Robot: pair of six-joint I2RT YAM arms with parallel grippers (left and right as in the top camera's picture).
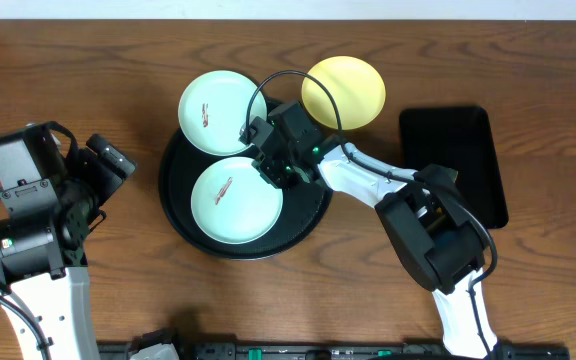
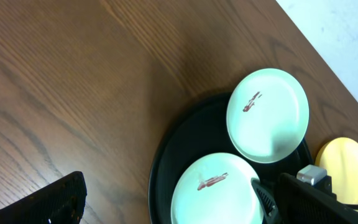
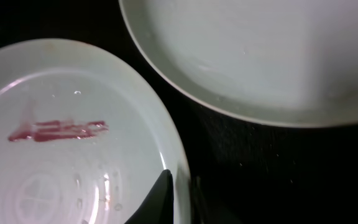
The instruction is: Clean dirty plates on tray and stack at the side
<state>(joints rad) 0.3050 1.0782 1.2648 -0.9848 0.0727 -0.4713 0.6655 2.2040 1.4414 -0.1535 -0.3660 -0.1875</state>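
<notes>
Two pale mint-green plates lie on the round black tray [image 1: 173,215]. The near plate [image 1: 236,200] [image 3: 61,143] carries a reddish smear, and so does the far plate [image 1: 215,113] [image 3: 260,50], which overhangs the tray's far rim. A pale yellow plate [image 1: 343,92] rests at the tray's far right edge. My right gripper [image 1: 273,172] [image 3: 179,186] is shut on the near plate's right rim, one finger [image 3: 163,193] on top of it. My left gripper [image 1: 108,160] [image 2: 163,208] hangs open over the table, left of the tray [image 2: 157,180].
A smaller black rectangular tray [image 1: 453,165] lies at the right, beside my right arm. Bare brown wood surrounds the round tray. The table's far edge runs along the top of the overhead view.
</notes>
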